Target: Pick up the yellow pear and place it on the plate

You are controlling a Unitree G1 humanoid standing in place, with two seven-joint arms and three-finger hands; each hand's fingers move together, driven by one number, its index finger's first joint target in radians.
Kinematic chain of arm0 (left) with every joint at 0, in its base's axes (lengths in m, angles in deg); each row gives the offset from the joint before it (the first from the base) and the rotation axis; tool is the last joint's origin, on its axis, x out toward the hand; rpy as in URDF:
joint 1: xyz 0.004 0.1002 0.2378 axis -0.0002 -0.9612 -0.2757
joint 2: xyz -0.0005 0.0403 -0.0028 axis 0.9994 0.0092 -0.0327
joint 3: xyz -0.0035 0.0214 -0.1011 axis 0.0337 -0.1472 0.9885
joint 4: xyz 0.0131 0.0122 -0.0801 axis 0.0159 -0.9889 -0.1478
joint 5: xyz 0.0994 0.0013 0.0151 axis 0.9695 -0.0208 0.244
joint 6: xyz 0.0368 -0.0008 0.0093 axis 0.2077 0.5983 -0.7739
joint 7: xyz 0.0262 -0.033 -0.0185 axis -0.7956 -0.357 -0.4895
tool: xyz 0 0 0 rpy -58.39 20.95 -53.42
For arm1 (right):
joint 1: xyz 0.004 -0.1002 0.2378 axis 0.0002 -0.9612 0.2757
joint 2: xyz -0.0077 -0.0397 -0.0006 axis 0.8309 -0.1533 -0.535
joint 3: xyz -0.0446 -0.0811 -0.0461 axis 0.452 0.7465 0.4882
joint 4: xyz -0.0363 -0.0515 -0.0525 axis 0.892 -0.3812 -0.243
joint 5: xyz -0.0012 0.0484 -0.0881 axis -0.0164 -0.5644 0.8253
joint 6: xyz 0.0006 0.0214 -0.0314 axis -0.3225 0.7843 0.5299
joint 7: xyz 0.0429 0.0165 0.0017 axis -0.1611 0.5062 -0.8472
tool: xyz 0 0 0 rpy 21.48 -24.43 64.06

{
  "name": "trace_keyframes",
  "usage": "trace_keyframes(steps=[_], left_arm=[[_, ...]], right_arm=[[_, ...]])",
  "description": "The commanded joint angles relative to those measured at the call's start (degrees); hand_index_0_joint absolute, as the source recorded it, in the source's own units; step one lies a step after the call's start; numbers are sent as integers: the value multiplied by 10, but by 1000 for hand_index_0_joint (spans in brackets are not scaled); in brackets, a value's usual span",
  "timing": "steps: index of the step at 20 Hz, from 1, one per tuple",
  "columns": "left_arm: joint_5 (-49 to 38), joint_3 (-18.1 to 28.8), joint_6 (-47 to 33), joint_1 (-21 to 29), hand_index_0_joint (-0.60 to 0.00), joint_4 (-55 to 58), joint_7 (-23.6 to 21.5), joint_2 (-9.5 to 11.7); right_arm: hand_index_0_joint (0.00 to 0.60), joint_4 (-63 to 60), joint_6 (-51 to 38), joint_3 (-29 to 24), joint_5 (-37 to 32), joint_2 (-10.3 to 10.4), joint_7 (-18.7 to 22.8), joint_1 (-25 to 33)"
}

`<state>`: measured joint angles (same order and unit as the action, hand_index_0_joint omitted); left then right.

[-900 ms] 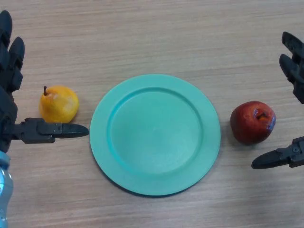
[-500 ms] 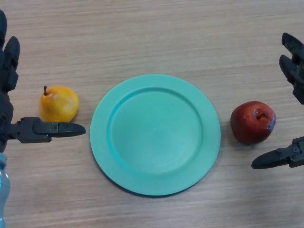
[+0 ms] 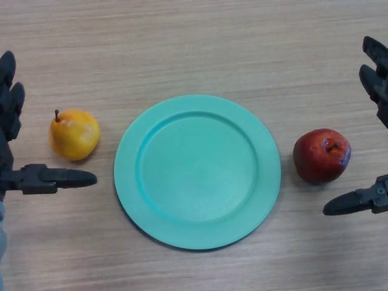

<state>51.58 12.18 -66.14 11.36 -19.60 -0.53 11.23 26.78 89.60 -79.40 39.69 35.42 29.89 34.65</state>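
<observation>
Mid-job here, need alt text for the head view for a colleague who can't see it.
A yellow pear lies on the wooden table, left of an empty teal plate, with the open left hand beside it, not touching. A red apple sits right of the plate, just left of the open right hand.

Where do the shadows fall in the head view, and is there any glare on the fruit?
Head view: soft light; the plate casts a thin shadow along its lower edge on the table; the red apple shows small highlights, the yellow pear almost none.

left hand point(image 3: 24, 179) palm cut off, right hand point(image 3: 364, 200) palm cut off
</observation>
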Motion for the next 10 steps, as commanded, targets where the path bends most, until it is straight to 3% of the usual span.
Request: trace_keyframes(steps=[1,10], left_arm=[[18,37,-123,35,0,-19,0,46],[41,-15,-211,139,0,-269,-1,55]], right_arm=[[0,31,-73,-41,1,-16,19,11],[0,62,-57,-51,-9,-9,29,-9]])
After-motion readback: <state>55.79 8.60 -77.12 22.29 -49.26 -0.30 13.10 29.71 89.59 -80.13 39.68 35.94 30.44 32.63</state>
